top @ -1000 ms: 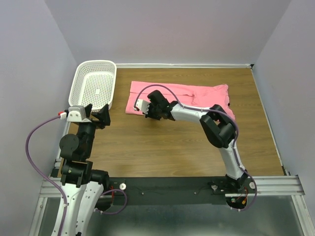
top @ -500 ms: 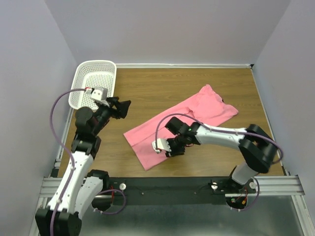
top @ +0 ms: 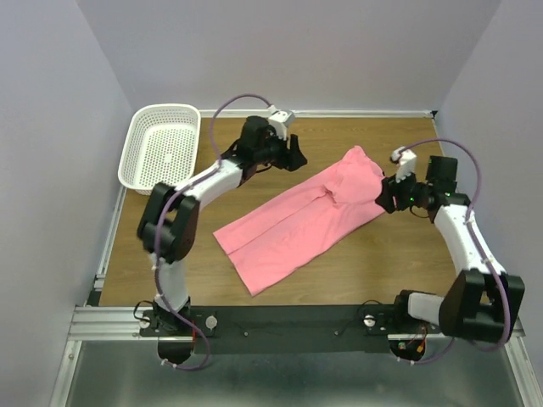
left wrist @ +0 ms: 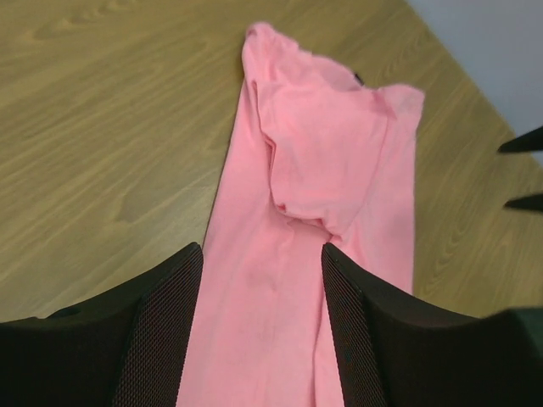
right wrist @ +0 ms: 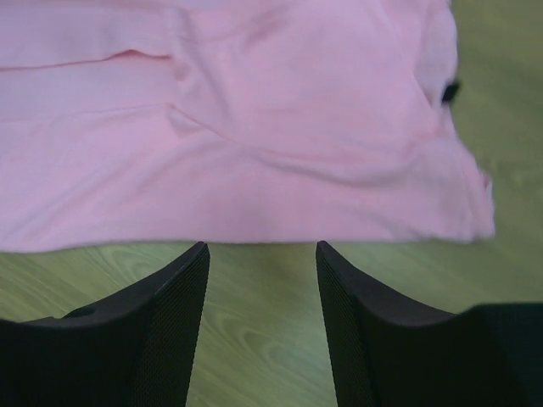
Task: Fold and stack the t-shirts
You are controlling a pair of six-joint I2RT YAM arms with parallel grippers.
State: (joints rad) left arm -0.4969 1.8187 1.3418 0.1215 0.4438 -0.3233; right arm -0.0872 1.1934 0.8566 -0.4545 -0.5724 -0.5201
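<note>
One salmon-pink t-shirt [top: 305, 216] lies diagonally across wooden table [top: 382, 263]. One white perforated basket [top: 165, 108] at far left corner. Two arms. Left arm stretched far forward, left pincer [top: 293, 157] near t-shirt's far edge, jaws apart, empty. Right arm bent, right pincer [top: 383, 197] at t-shirt's right end, jaws apart, empty.

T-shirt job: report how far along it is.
Done: the t-shirt looks folded lengthwise into a long narrow strip on the table. In hand: nothing is gripped; the left claw and right claw hang open, one on each side of its far end. Left: the crosswise folds into a compact bundle.
</note>
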